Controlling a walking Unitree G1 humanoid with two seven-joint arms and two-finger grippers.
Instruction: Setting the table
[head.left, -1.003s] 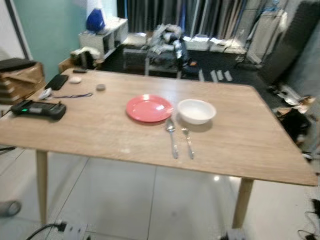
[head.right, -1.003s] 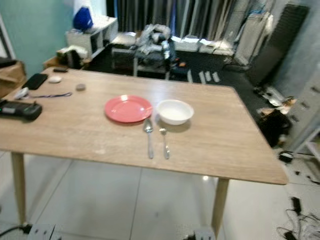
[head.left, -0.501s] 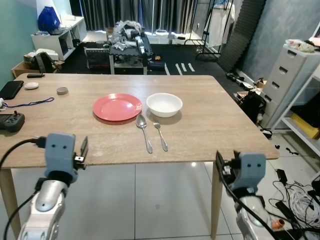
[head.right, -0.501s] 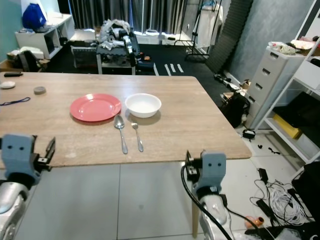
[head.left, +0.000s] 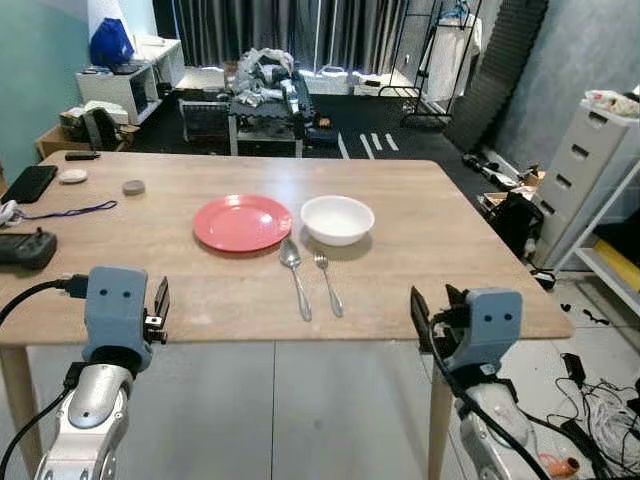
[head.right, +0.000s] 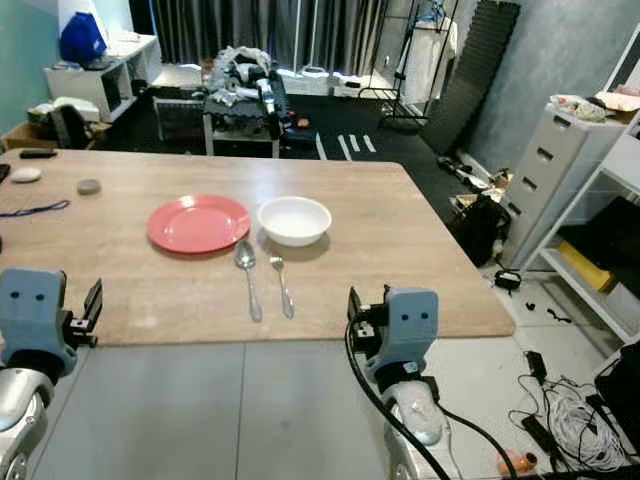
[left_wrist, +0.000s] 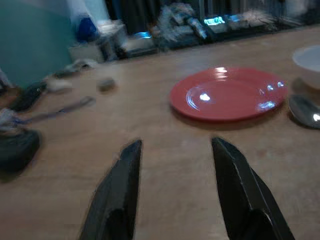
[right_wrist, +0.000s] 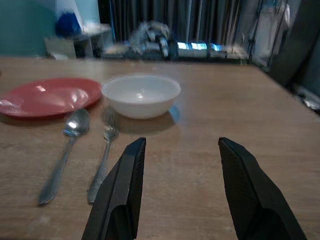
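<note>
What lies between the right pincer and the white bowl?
Only bare tabletop. In the right wrist view, the open right pincer looks over plain wood toward the bowl; the fork lies off to one side.

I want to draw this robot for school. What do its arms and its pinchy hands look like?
Each arm is shiny silver and rounded, topped by a boxy grey-blue wrist block with two small dark dots. Black cables loop out of both. The left gripper and right gripper each have two long, flat black fingers, wide at the base and narrow at the tip.
</note>
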